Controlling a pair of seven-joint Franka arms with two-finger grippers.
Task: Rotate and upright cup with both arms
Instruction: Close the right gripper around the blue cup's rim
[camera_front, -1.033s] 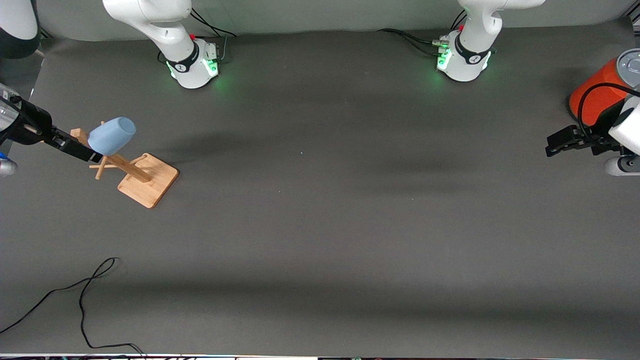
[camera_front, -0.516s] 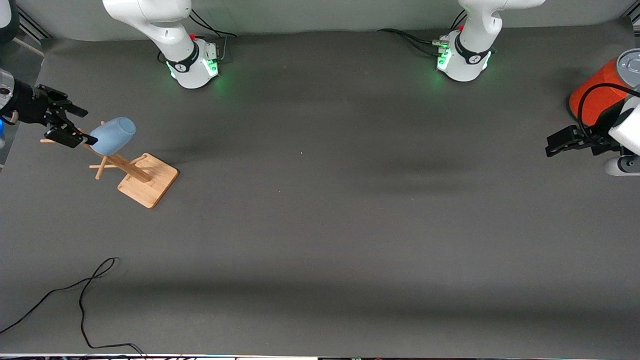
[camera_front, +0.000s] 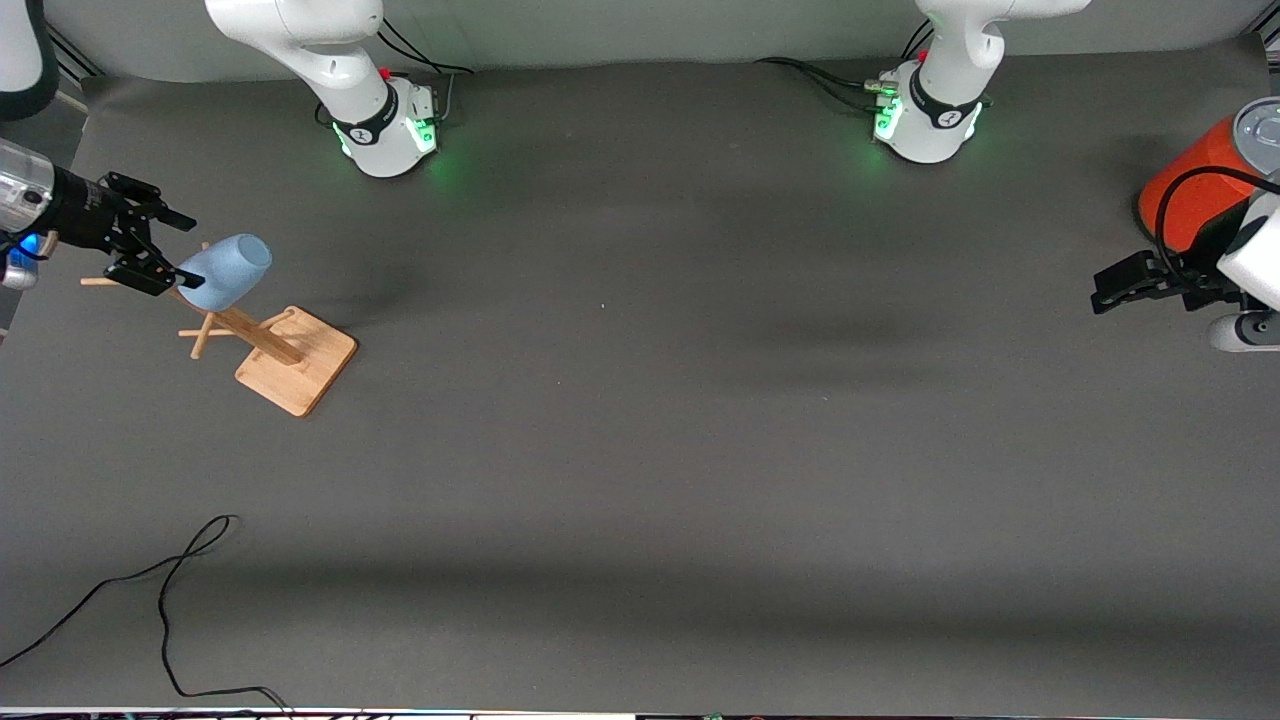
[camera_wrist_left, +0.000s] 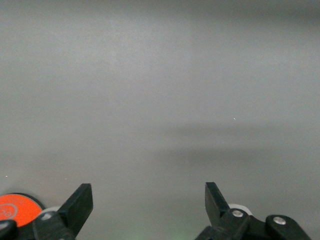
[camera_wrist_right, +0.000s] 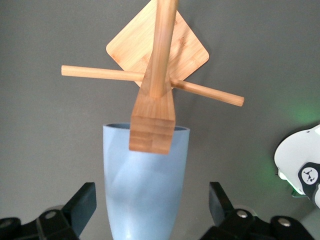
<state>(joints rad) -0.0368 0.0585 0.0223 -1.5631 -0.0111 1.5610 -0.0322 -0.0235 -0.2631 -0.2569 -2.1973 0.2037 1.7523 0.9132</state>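
The cup (camera_front: 226, 270) hangs tilted on a peg of the wooden rack (camera_front: 270, 345) at the right arm's end of the counter (camera_front: 640, 450), about nine o'clock from its center. The right gripper (camera_front: 160, 250) hovers open, its fingers either side of the cup's base. The left gripper (camera_front: 1105, 290) waits open beside the orange-red can (camera_front: 1195, 190), near three o'clock.

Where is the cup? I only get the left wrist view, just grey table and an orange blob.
Observer: The cup hangs tilted on a wooden rack at the right arm's end of the table.
Visitor: Is anything holding it?
Observer: No. The right tool is open, with a finger on either side of the cup's base and gaps between.
Visitor: And the blob?
Observer: An orange can with a grey lid, beside the waiting left tool.
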